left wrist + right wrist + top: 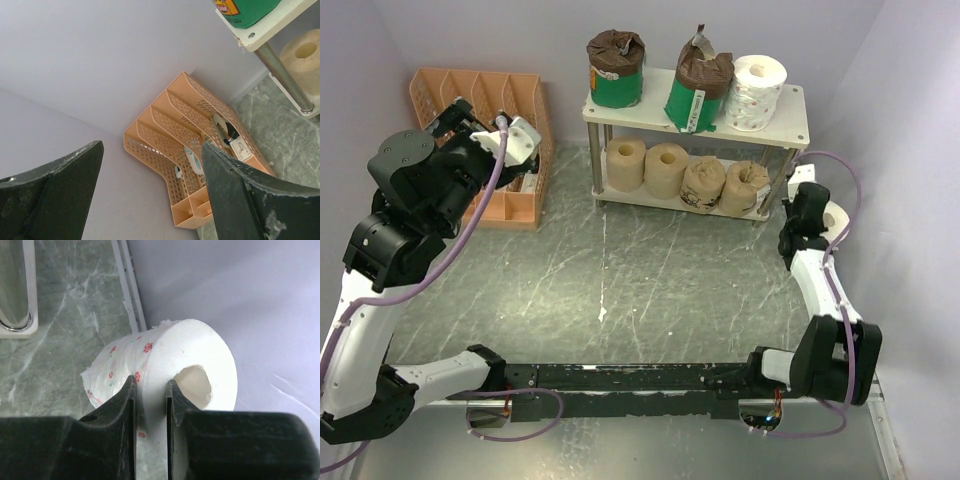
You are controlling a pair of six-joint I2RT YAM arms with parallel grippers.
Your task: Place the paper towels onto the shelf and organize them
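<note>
While seven paper towels point(665, 165) already sit on the shelf point(796, 118) at the tabletop's point(620, 290) far edge, three above and four below, the right tool point(150, 390) pinches the last white roll point(165, 350) near the right edge, and the left tool point(152, 147) hangs spread.

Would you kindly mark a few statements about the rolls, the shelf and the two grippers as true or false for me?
1. The shelf carries three rolls on its top tier. True: two green-banded rolls and one white roll.
2. The lower tier holds two beige rolls. False: four beige rolls sit there in a row.
3. The left gripper grips a roll. False: its fingers are spread open with nothing between them, facing the orange organizer.
4. The right gripper is shut on a flower-printed white roll. True.
5. That held roll sits on the shelf. False: it is beside the shelf's right end, near the wall.
</note>
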